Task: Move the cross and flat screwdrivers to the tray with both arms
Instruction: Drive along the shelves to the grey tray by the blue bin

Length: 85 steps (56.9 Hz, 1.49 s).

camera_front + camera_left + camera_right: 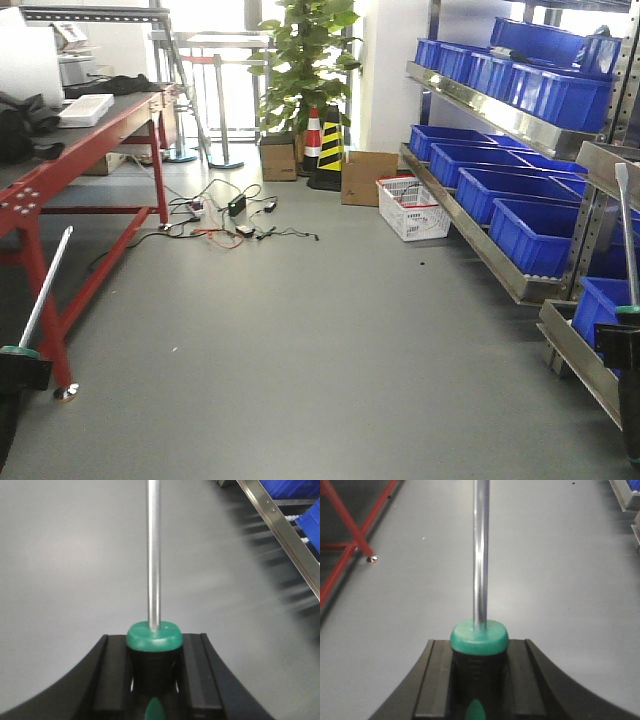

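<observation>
The left screwdriver (pixel 153 555) stands in my left claw (pixel 154 672), which is clenched on its dark handle just under the green collar, shaft pointing straight out ahead. The right screwdriver (pixel 480 555) sits the same way in my right claw (pixel 479 677). Gripping low on the handles leaves each long shaft free, so I judge both are held in the air, off any surface. The tray shows in none of my views. Ahead lies bare grey floor (pixel 300 350), with plenty of room. To my left runs the red-framed worktop (pixel 90 140). To my right stands the shelving (pixel 500 113) with blue bins (pixel 530 235), near that raised shaft, and it is the edge I'd mind when swinging.
</observation>
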Tool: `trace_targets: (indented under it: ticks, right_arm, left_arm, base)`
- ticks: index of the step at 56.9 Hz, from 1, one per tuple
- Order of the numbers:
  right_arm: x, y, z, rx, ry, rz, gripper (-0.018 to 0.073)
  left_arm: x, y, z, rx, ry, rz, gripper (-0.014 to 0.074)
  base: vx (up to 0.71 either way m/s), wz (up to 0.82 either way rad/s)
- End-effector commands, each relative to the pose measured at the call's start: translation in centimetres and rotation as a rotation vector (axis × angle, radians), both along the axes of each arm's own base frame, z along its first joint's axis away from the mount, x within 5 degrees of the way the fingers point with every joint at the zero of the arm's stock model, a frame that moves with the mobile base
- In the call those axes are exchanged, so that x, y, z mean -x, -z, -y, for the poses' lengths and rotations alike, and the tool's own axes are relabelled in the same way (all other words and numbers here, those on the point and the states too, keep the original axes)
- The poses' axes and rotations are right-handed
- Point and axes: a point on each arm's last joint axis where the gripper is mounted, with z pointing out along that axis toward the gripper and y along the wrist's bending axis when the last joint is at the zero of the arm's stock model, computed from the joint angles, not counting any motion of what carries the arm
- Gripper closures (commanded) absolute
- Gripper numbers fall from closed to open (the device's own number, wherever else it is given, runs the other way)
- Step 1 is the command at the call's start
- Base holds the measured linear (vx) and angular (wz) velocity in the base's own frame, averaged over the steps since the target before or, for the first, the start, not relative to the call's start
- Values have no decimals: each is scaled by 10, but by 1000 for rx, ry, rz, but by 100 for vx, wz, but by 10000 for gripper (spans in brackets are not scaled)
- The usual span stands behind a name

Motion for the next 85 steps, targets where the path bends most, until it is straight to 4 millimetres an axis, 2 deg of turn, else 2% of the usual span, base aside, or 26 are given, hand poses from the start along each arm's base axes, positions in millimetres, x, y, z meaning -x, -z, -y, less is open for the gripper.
trace_targets:
  ticks: [1, 25, 63, 85]
  right_arm:
    - [0, -19, 1, -9, 4, 130, 568]
    - [0, -19, 1, -9, 4, 130, 568]
    - [0, -19, 1, -9, 4, 129, 568]
    - [0, -19, 1, -9, 4, 129, 568]
  left_arm:
    - [3, -19, 2, 51, -12, 102, 597]
    - [3, -19, 2, 51, -12, 102, 597]
    - [3, -19, 2, 51, -12, 102, 597]
    - [3, -19, 2, 51, -12, 102, 597]
  base:
    - [50, -15]
    - [43, -44]
    - [30, -93]
    - [25, -72]
